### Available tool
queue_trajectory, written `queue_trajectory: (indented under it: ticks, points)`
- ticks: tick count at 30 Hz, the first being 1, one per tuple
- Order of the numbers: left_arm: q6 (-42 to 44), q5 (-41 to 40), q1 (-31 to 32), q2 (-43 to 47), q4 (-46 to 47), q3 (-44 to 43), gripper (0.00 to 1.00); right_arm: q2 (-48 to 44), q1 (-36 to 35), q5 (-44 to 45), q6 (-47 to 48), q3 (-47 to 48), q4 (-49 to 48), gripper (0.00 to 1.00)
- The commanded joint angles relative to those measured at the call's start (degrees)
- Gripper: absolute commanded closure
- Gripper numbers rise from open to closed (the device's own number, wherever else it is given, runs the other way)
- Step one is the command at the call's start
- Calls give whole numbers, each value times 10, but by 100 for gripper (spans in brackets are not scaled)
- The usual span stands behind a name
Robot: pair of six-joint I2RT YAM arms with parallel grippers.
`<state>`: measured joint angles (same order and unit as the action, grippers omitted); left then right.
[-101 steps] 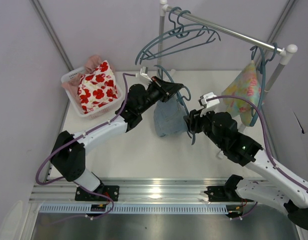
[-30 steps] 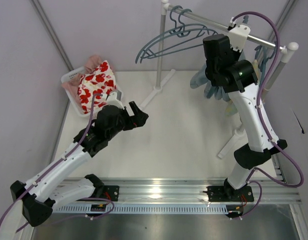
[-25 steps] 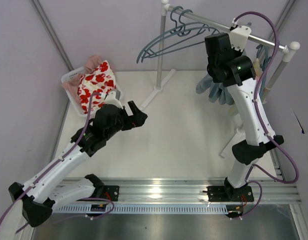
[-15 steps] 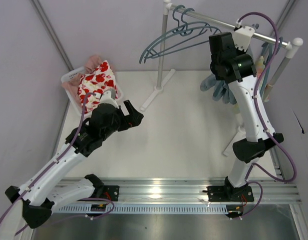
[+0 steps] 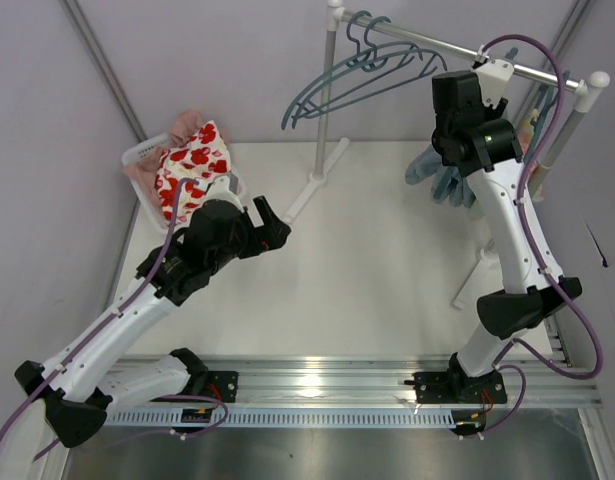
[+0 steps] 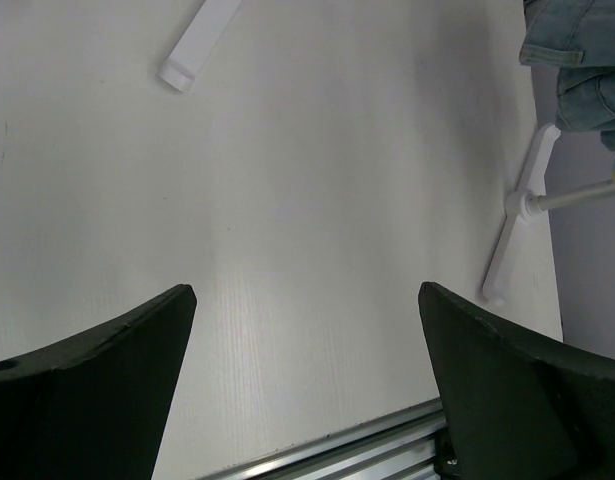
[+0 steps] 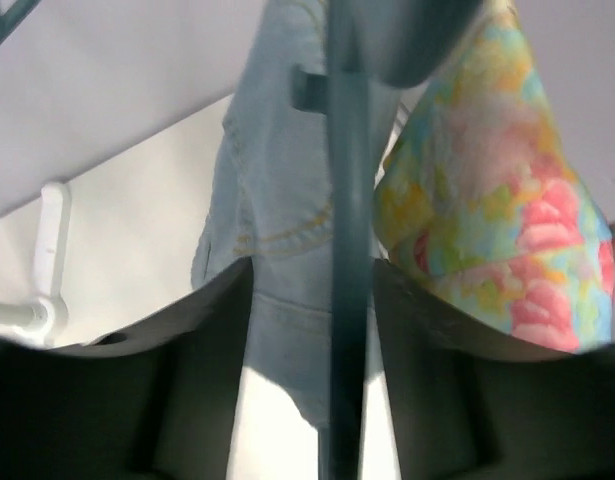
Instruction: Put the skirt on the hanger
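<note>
Step in hand: hanging the loaded hanger on the rail. The skirt (image 7: 272, 190) is hanging from the hanger (image 7: 347, 200) under the rail (image 5: 437, 45), just beside the floral garment (image 7: 477, 230).

The right gripper (image 7: 312, 265) is sitting up at the rail. Its jaws are standing apart around the hanger's stem with a gap showing on one side, so it is not clamping. The arm is hiding the hook.

The left gripper (image 6: 307, 300) is hovering spread wide and empty over the table (image 6: 317, 180).

Next move, by my judgement: confirming the hook is seated, then backing the right gripper straight off without snagging the hanger.

Bare tabletop (image 5: 387, 280) (rack post (image 5: 325, 100) behind)
</note>
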<state>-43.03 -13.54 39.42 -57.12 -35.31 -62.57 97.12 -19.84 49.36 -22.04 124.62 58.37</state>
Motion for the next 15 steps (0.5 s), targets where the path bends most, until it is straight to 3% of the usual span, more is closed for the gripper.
queue_trajectory:
  ticks: [1,2,3,6,11,15]
  points:
    - [48,14,3,-4,24,-41,0,-43,1,-73,31,-13,-33,40]
    - [78,33,1,-10,26,-45,0,-55,1,-74,33,-10,-34,36]
    - [92,40,0,-13,25,-49,1,-61,-3,-75,42,1,-33,23]
    - [124,55,-6,-24,13,-67,0,-84,-13,-94,55,19,-30,10]
    - [145,64,-31,-24,6,-79,0,-100,-53,-126,84,80,18,6]
    - [153,79,-64,-20,-11,-85,0,-141,-134,-145,143,41,-23,5]
